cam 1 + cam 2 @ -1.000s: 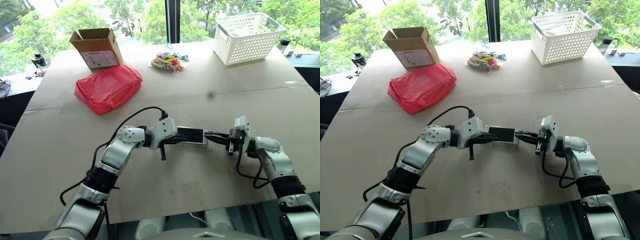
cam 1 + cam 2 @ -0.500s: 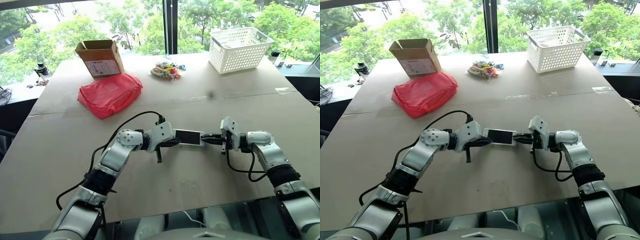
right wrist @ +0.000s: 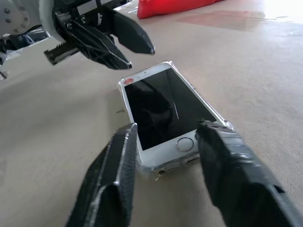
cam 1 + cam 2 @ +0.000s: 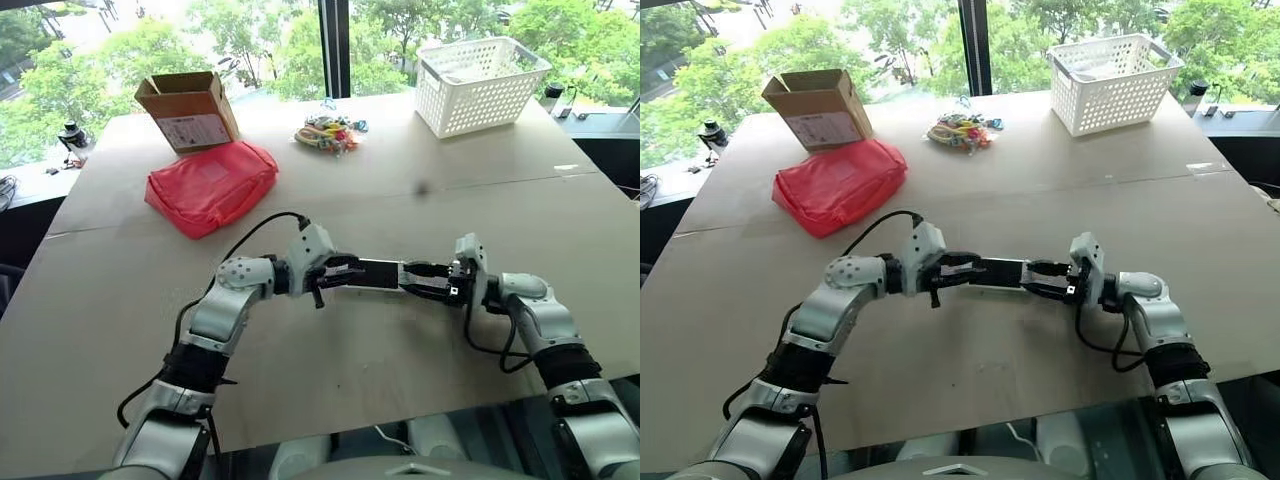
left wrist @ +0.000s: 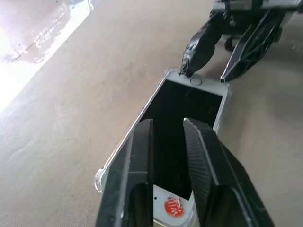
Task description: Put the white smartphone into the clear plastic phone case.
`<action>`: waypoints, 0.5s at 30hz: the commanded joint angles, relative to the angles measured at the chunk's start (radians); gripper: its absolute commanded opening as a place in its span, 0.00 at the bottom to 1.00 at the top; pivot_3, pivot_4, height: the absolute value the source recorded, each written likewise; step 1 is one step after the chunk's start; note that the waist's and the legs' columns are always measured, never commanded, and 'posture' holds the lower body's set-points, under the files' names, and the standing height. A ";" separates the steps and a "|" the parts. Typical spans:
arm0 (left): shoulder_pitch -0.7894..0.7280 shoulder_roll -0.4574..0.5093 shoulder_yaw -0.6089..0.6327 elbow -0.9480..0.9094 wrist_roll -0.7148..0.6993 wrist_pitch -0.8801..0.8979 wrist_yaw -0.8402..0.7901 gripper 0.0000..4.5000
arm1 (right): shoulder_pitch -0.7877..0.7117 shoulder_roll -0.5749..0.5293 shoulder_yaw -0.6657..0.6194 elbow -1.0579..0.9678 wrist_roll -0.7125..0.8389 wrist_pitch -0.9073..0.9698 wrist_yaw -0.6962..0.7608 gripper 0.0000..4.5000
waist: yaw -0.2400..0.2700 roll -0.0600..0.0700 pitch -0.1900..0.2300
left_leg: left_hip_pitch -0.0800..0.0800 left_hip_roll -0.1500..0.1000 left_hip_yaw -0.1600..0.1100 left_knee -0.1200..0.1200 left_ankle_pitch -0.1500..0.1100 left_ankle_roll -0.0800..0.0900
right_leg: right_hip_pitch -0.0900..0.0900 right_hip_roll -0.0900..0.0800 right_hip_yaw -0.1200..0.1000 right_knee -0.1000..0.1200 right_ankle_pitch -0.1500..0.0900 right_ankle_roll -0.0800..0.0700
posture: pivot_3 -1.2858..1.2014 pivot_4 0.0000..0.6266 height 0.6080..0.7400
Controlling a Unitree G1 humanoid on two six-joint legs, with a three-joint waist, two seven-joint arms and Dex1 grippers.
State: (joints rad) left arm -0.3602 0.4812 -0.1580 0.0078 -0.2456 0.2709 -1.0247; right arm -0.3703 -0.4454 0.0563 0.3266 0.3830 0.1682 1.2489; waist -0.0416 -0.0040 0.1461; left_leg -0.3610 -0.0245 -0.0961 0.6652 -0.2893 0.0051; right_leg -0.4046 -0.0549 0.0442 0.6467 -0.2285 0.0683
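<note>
The white smartphone (image 3: pixel 161 106) lies flat on the table, screen up, between my two grippers. It sits inside the clear plastic phone case (image 5: pixel 100 174), whose glinting rim shows around its corners. My left gripper (image 4: pixel 352 272) hovers over the phone's end with the red dot, fingers a little apart and nothing between them. At the home-button end my right gripper (image 4: pixel 408 277) stands open, both fingertips at the case's end, within its width. The two grippers point at each other along the phone.
Far left on the table lie a red pouch (image 4: pixel 212 185) and an open cardboard box (image 4: pixel 190 105). A bundle of colourful small things (image 4: pixel 328 130) sits at the far middle, a white basket (image 4: pixel 480 85) at the far right. The table's front edge is close behind my arms.
Both grippers were shut on the phone's two ends; now both have opened and the cased phone rests on the table. The head camera has also shifted.
</note>
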 commanded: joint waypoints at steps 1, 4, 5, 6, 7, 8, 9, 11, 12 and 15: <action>0.047 0.053 0.088 -0.048 -0.067 -0.005 -0.023 0.64 | 0.008 -0.079 -0.072 -0.091 0.049 0.014 0.033 0.84 | 0.001 0.000 0.001 | -0.007 -0.001 0.000 0.000 0.000 0.000 | -0.007 -0.001 0.000 0.000 0.000 0.000 | 0.52 0.24 1.00; 0.131 0.123 0.156 -0.047 -0.100 -0.027 -0.066 0.96 | 0.032 -0.168 -0.117 -0.071 0.048 -0.014 0.076 1.00 | 0.004 0.001 0.002 | -0.011 -0.001 0.000 -0.001 0.000 0.000 | -0.010 -0.001 -0.001 -0.003 0.000 0.000 | 0.52 0.24 1.00; 0.160 0.145 0.181 -0.046 -0.117 -0.029 -0.083 0.98 | 0.037 -0.197 -0.129 -0.050 0.043 -0.030 0.093 1.00 | 0.005 0.000 0.004 | -0.011 -0.001 0.000 -0.002 0.000 0.000 | -0.010 -0.001 -0.001 -0.004 0.000 0.000 | 0.52 0.24 1.00; 0.185 0.164 0.207 -0.041 -0.125 -0.043 -0.091 0.98 | 0.042 -0.227 -0.137 -0.021 0.033 -0.052 0.113 1.00 | 0.005 0.001 0.005 | -0.011 -0.001 0.000 -0.002 0.000 0.000 | -0.010 -0.002 -0.001 -0.005 0.000 0.000 | 0.52 0.24 1.00; 0.203 0.178 0.228 -0.034 -0.131 -0.055 -0.097 0.98 | 0.042 -0.253 -0.141 0.007 0.023 -0.072 0.133 1.00 | 0.006 0.001 0.008 | -0.011 -0.001 0.000 -0.002 0.000 0.000 | -0.009 -0.002 -0.001 -0.005 0.000 0.000 | 0.52 0.24 1.00; 0.214 0.189 0.243 -0.028 -0.135 -0.064 -0.102 0.98 | 0.041 -0.272 -0.142 0.029 0.016 -0.084 0.149 1.00 | 0.007 0.001 0.011 | -0.011 -0.001 0.000 -0.002 0.000 0.000 | -0.009 -0.002 -0.001 -0.005 0.000 0.000 | 0.52 0.24 1.00; 0.222 0.199 0.258 -0.018 -0.135 -0.081 -0.105 0.98 | 0.033 -0.289 -0.143 0.058 0.011 -0.097 0.166 1.00 | 0.008 0.002 0.013 | -0.011 -0.001 0.001 -0.002 0.000 0.000 | -0.009 -0.002 0.000 -0.005 0.000 0.000 | 0.52 0.24 1.00; 0.236 0.208 0.293 -0.003 -0.128 -0.114 -0.084 0.98 | 0.004 -0.312 -0.153 0.124 0.009 -0.128 0.185 1.00 | 0.009 0.002 0.014 | -0.011 -0.001 0.001 -0.002 0.000 0.000 | -0.008 -0.002 -0.001 -0.005 0.000 0.000 | 0.52 0.24 1.00; 0.238 0.210 0.306 0.009 -0.113 -0.147 -0.072 0.98 | -0.011 -0.318 -0.157 0.154 0.006 -0.146 0.190 1.00 | 0.008 0.002 0.015 | -0.011 -0.001 0.001 -0.001 0.000 0.000 | -0.008 -0.002 -0.001 -0.004 0.000 0.000 | 0.52 0.24 1.00; 0.258 0.235 0.331 0.023 -0.112 -0.190 -0.096 0.98 | -0.055 -0.338 -0.171 0.234 -0.004 -0.193 0.197 1.00 | 0.005 0.002 0.015 | -0.010 -0.001 0.003 -0.001 0.000 0.000 | -0.008 -0.002 0.000 -0.004 0.000 0.000 | 0.52 0.24 1.00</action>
State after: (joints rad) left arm -0.1132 0.6870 0.1328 0.0330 -0.3543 0.1166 -1.1082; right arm -0.3960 -0.7525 -0.0683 0.5365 0.3707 0.0055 1.4164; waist -0.0364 -0.0017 0.1614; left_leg -0.3708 -0.0256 -0.0917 0.6645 -0.2893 0.0052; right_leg -0.4125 -0.0566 0.0447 0.6427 -0.2284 0.0682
